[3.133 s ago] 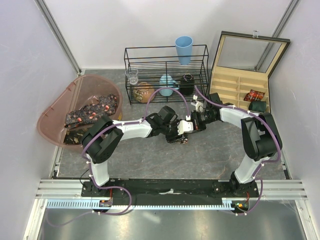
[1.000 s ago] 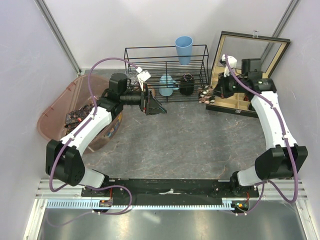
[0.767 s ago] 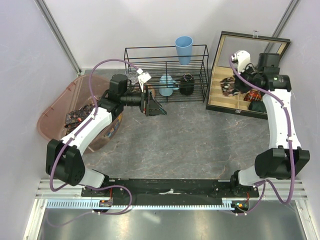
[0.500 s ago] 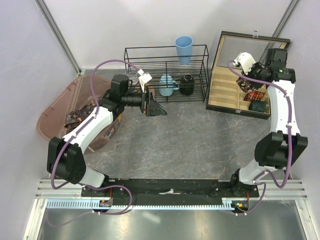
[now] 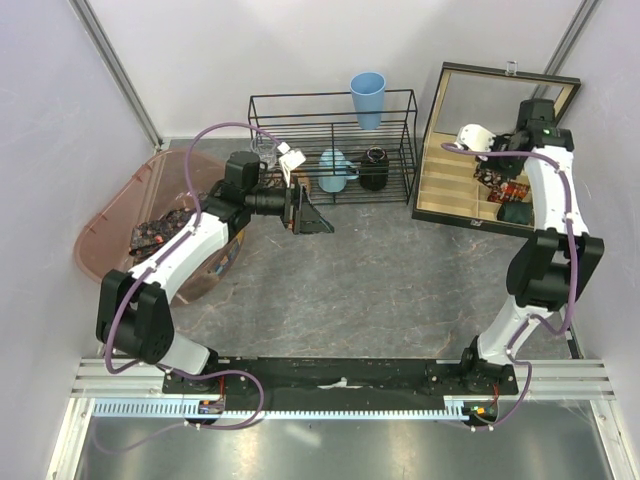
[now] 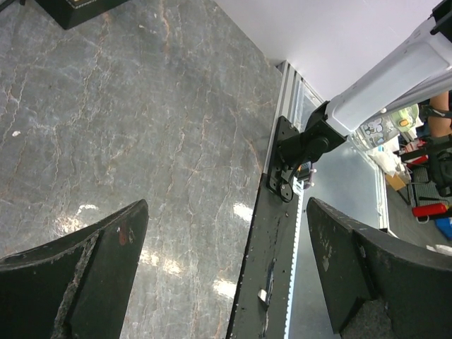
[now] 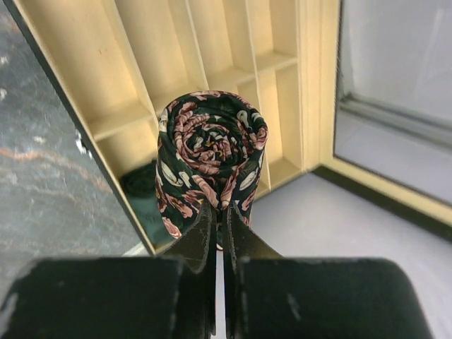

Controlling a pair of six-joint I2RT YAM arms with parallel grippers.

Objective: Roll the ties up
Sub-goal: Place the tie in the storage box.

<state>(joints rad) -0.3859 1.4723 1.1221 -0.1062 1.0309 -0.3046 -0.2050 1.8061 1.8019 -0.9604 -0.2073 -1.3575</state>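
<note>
My right gripper (image 7: 220, 209) is shut on a rolled tie (image 7: 210, 150), a dark coil with pink and tan paisley. It holds the coil above the compartments of the open wooden box (image 7: 148, 63). In the top view this gripper (image 5: 492, 172) hangs over the box's middle. Another rolled tie (image 5: 514, 190) lies in a box compartment, with a dark coil (image 5: 516, 212) below it. Unrolled ties (image 5: 160, 232) lie heaped in the pink tub (image 5: 100, 235) at the left. My left gripper (image 5: 304, 213) is open and empty above the table near the wire rack; its fingers (image 6: 106, 261) are spread wide.
A black wire rack (image 5: 332, 145) stands at the back with a blue cup (image 5: 367, 98) on top and a glass, a jar and small items inside. The box's lid (image 5: 500, 100) stands open. The black base rail (image 6: 275, 233) runs along the table's near edge.
Both grippers were together at the table's middle three seconds ago. Since then the right arm has carried the coil up over the wooden box. The left gripper has opened and risen toward the rack.
</note>
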